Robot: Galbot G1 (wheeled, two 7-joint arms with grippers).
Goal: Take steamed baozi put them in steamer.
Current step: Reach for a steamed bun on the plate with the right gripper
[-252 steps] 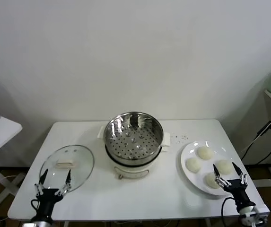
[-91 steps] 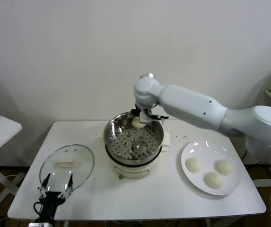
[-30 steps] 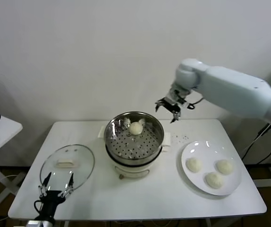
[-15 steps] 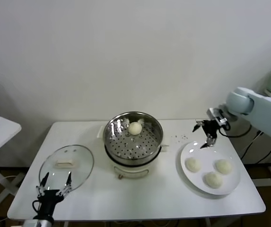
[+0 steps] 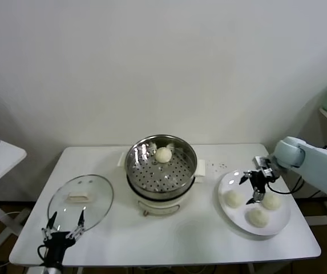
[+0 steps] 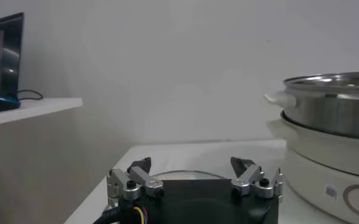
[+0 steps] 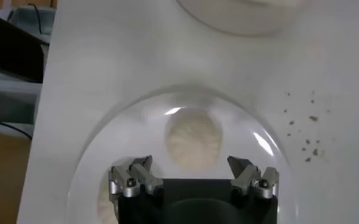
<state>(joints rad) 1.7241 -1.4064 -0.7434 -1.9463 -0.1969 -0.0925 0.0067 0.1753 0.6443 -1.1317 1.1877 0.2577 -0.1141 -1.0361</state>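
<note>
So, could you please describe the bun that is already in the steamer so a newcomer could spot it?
Find the steamer, the shiny steel pot mid-table between the glass lid and the white plate. Inside, on its perforated tray near the far wall, sits one bun. It is the only bun in the pot; the other three lie on the plate.

The steamer (image 5: 161, 166) is shiny, perforated metal on a smooth white plastic-looking base, the lid (image 5: 81, 198) clear glass, the plate (image 5: 230, 216) glossy white, the baozi (image 5: 163, 154) matt dough, the table (image 5: 180, 240) matt white.
</note>
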